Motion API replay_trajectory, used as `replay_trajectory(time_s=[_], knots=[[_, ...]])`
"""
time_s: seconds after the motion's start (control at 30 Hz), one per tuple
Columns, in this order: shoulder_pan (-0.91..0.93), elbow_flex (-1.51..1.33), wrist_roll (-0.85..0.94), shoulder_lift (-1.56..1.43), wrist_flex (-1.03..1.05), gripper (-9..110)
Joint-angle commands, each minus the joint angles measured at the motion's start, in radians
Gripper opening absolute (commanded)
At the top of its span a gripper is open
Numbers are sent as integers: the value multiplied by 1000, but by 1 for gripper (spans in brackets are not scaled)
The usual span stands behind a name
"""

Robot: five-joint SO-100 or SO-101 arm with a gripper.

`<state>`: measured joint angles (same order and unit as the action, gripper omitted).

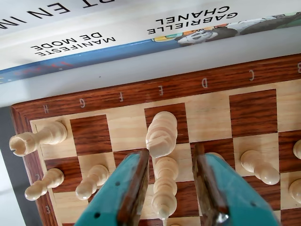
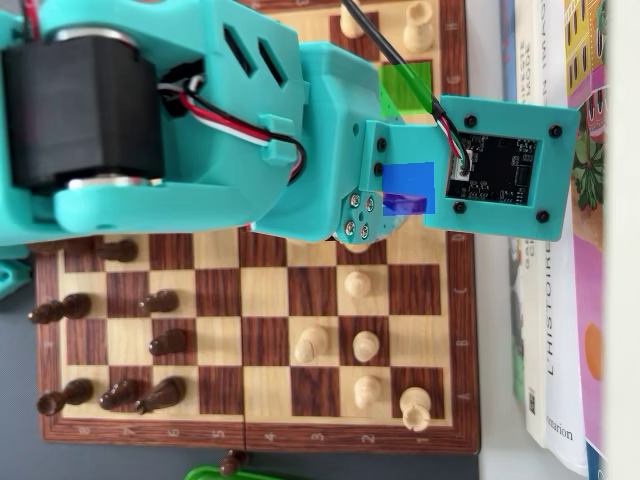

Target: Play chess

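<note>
between the two teal fingers of the gripper in the wrist view stands a tall pale piece, probably the king or queen, on the back rank of the chessboard near the lettered edge, with a pale pawn directly in front of it. the jaws are spread wide and touch neither piece; nothing is held. the tall piece's long axis runs upright from its square, lying just ahead of the fingertips and centred in the gap. books lie beyond the board's edge.
</note>
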<state>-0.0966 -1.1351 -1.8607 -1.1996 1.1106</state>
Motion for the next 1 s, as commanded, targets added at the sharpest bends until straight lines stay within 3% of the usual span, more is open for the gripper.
replay_trajectory(time_s=[0.0, 0.97], knots=[[-8, 80, -12, 0, -8, 15], [-23, 135, -12, 110, -6, 15]])
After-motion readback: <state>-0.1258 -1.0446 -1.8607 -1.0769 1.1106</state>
